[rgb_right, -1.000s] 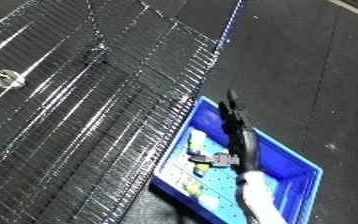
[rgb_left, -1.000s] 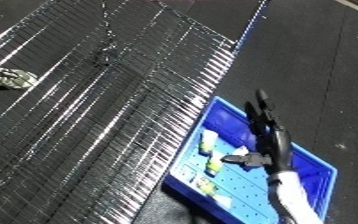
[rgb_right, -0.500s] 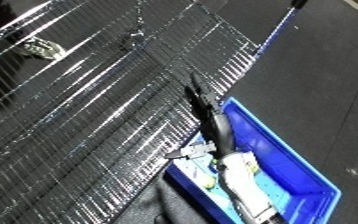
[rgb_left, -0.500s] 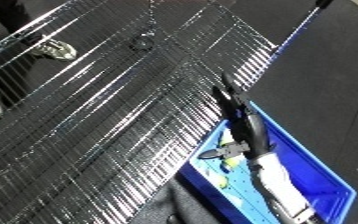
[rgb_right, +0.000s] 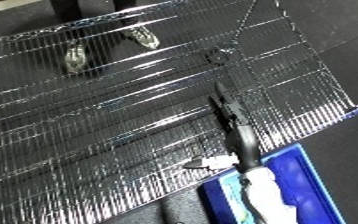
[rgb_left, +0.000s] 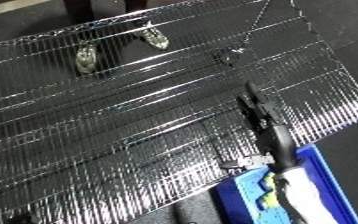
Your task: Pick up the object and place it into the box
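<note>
My right hand (rgb_left: 275, 136) reaches out over a black wire-mesh table (rgb_left: 113, 115), its fingers (rgb_right: 227, 106) straight and holding nothing. The thumb (rgb_right: 213, 162) sticks out to the left near the table's front edge. A standing person's two sneakers show through the far side of the mesh, well beyond the fingertips. A small dark caster wheel shows through the mesh just ahead of the hand. The blue bin (rgb_left: 334, 175) stands below the table's edge at the lower right, under my white forearm (rgb_right: 266, 192), with pale items (rgb_left: 269, 200) inside. The tip of my left hand just shows at the lower left edge.
A dark floor (rgb_left: 353, 20) lies beyond the table's right edge. The mesh stretches away to the left and towards the near left corner (rgb_left: 33, 190).
The camera has swung up and left, so the bin slid to the lower right corner. My right hand has gone from above the bin to out over the mesh, still straight.
</note>
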Motion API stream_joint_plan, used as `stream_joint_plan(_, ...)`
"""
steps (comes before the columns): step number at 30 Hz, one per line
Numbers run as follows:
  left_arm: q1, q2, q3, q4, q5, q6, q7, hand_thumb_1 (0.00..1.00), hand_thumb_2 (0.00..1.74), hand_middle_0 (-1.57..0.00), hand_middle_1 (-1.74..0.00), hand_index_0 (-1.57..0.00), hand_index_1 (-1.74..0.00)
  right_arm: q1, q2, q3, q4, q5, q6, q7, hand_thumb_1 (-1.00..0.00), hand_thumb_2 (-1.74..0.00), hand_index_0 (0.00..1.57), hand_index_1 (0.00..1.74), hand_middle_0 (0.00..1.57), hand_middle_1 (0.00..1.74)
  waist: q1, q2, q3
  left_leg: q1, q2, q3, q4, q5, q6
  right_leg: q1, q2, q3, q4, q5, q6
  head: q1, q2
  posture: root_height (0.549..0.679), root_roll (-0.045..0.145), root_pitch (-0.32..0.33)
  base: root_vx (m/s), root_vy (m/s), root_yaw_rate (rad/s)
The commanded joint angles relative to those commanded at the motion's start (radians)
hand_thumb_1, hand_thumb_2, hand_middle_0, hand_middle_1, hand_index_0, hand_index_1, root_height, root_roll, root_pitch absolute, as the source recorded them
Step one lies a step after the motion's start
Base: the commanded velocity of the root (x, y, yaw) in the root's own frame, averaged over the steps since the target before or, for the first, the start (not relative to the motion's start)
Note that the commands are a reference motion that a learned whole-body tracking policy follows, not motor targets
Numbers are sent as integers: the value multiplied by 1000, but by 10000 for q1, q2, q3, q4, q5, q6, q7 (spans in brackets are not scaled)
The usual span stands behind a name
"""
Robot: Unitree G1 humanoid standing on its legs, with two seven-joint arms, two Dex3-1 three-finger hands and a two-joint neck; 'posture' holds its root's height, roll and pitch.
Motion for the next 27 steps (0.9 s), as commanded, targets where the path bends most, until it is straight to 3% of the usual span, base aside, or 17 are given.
stream_joint_plan(8, 9, 138, -5, -20, 27, -18, -110, 1000, 1740, -1570, -1740, -1570, -1740, -96, 106, 276, 266, -9, -234, -189, 0, 0, 0, 0, 0, 0, 331, -200, 222, -343, 27, -172, 220, 114, -7, -166, 49, -212, 247, -23, 10, -560, 238, 670, 32, -70, -3, -38, 120)
stream_joint_plan(13, 47, 208, -19, -109, 91, -3, -171, 1000, 1740, -1570, -1740, -1570, -1740, -41, 75, 359, 379, -594, -398, -722, 0, 0, 0, 0, 0, 0, 444, -285, 320, -504, 18, -222, 349, 112, 4, -281, 36, -267, 394, -44, 41, -626, 259, 669, 31, -67, 2, -25, 76)
stream_joint_plan(17, 127, 250, 25, -233, 141, 88, -267, 1000, 1740, -1570, -1740, -1570, -1740, 97, 33, 404, 358, -888, -417, -1047, 0, 0, 0, 0, 0, 0, 466, -319, 356, -529, 19, -227, 396, 93, 15, -303, 7, -279, 447, -61, 58, -683, 254, 668, 30, -67, 20, -7, 21)
stream_joint_plan(27, 231, 295, 60, -403, 255, 228, -450, 1000, 1740, -1570, -1740, -1570, -1740, 478, 94, 478, 400, -874, -572, -1338, 0, 0, 0, 0, 0, 0, 406, -352, 367, -539, 40, -170, 505, 15, 25, -323, -55, -222, 472, -56, 126, -751, 252, 668, 31, -68, 24, -9, -21)
